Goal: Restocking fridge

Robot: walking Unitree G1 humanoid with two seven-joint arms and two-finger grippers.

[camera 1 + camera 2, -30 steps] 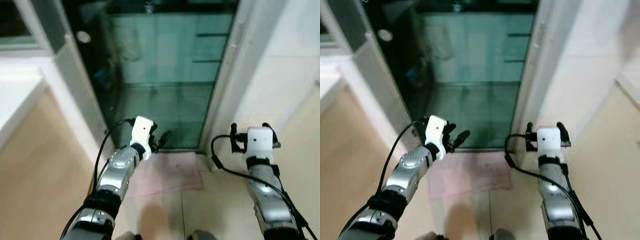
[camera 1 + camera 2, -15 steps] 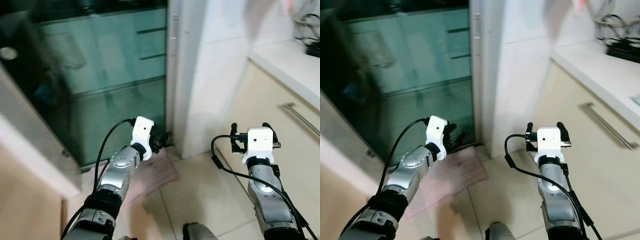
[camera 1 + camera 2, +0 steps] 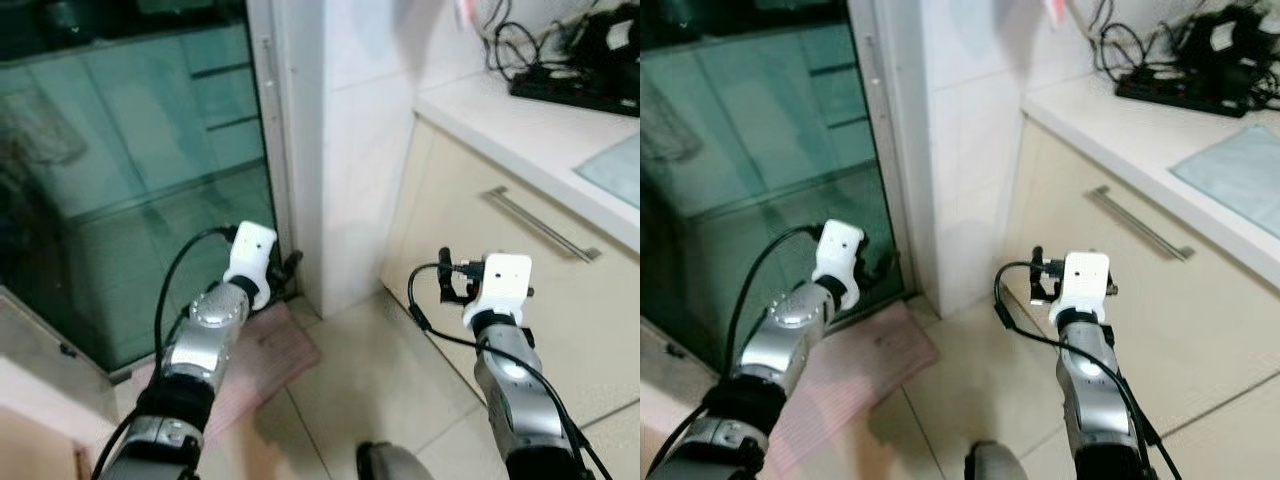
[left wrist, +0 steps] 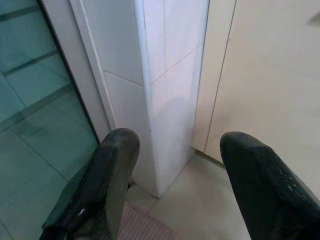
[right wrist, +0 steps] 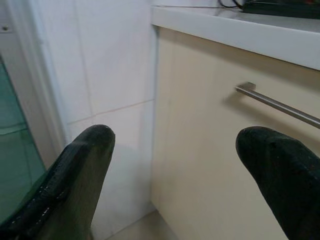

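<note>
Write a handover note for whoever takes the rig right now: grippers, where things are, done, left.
Left gripper: open, empty, held out in front, facing the white tiled pillar beside the glass door.
Right gripper: open, empty, held out in front, facing the beige cabinet and its bar handle.
Surroundings: pink mat on the floor by the door; countertop to the right with cables and a power strip on it.
Done: nothing visibly restocked; no item in either gripper.
Left: I can't make out a fridge or stock from here, so locate both, then pick up and load.
</note>
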